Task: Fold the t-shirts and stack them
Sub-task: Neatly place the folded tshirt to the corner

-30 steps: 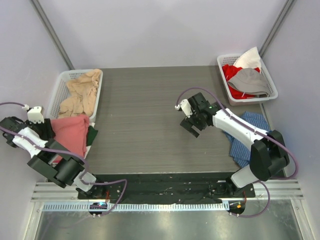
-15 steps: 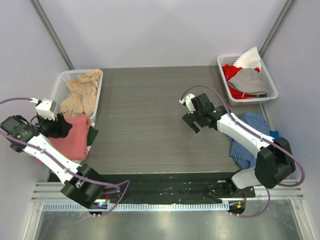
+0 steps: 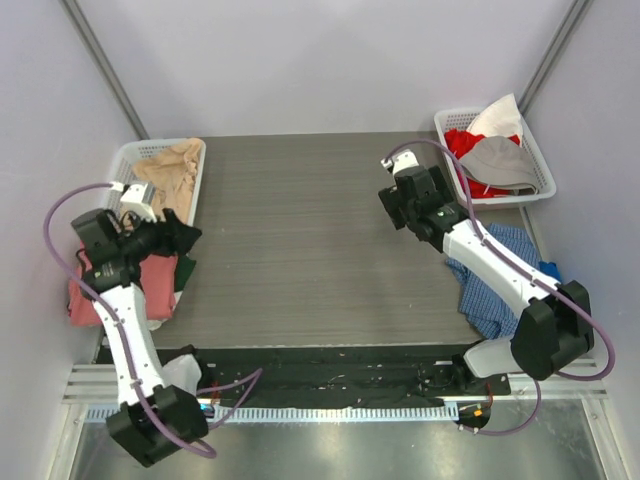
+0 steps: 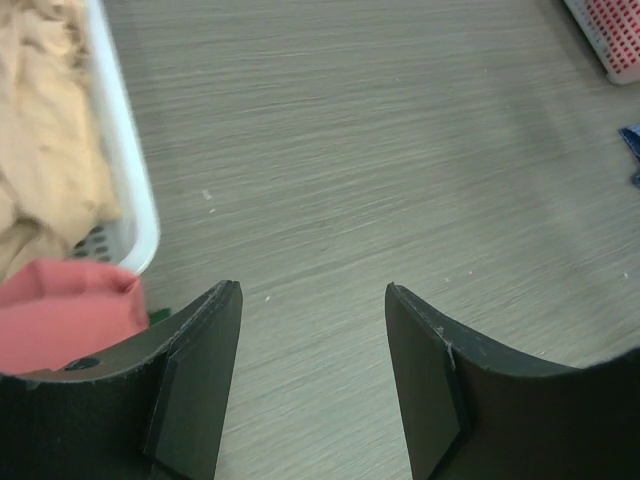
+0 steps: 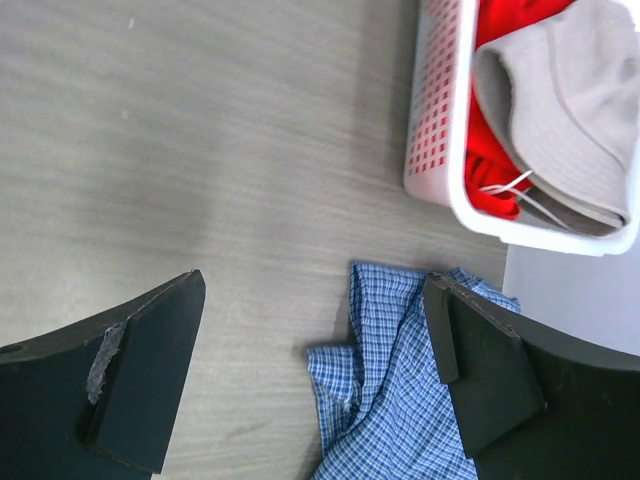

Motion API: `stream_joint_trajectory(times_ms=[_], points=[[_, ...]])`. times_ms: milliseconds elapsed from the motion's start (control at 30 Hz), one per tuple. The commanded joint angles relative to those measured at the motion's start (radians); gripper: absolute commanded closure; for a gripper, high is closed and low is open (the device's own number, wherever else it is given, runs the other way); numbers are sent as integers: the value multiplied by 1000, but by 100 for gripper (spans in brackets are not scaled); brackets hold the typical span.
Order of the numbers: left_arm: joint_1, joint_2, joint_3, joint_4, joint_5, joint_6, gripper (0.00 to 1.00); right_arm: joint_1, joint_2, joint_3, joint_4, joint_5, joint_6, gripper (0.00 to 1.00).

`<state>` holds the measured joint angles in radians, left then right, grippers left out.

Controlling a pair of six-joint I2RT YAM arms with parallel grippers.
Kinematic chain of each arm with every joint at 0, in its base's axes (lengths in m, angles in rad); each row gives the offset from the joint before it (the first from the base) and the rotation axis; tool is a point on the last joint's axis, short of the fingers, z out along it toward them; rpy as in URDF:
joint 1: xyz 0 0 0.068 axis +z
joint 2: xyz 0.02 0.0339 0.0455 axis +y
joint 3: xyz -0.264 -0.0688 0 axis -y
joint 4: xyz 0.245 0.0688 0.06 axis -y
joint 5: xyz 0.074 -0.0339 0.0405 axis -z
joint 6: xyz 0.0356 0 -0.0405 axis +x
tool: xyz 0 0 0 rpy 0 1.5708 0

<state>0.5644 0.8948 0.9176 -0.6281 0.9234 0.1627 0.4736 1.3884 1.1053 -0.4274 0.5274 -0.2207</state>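
A folded salmon-red t-shirt [image 3: 108, 285] [image 4: 58, 318] lies at the table's left edge, below the left basket. My left gripper [image 3: 186, 236] [image 4: 312, 292] hovers just right of it over bare table, open, with nothing between its fingers. Another t-shirt is in the right basket [image 3: 446, 150]: a red one [image 3: 464, 143] [image 5: 498, 28] under a grey hat [image 3: 506, 160] [image 5: 570, 100]. My right gripper [image 3: 396, 206] [image 5: 312, 282] hangs wide open and empty over the table, left of that basket.
The white left basket [image 3: 118, 172] [image 4: 126, 180] holds crumpled beige cloth [image 3: 165, 185] [image 4: 40, 150]. A blue checked shirt [image 3: 492, 278] [image 5: 410, 400] lies bunched at the right, under the right arm. A dark green cloth [image 3: 184, 271] peeks from under the salmon shirt. A white cloth [image 3: 497, 117] tops the right basket.
My left gripper has swung off the salmon shirt toward the table's middle, its jaws widening. My right gripper has moved up and right, toward the right basket.
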Motion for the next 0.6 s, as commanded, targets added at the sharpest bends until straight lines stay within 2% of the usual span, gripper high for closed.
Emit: stream_joint_trajectory(times_ms=[0,33,133,233,500,567], points=[[-214,78,52,212,-278,-228,37,-6,-6,60,88,85,57,0],[-297,96,61,223,-332,-256,37,-6,-3,65,91,104,61,0],[-447,182,99,263,-536,-273,38,-9,-5,67,110,132,63,0],[-546,274,156,286,-681,-261,38,-9,-20,65,130,138,66,0],[-647,394,228,427,-914,-230,38,-24,-71,33,243,178,63,0],[-688,406,228,461,-1022,-232,38,-24,-68,28,265,187,67,0]])
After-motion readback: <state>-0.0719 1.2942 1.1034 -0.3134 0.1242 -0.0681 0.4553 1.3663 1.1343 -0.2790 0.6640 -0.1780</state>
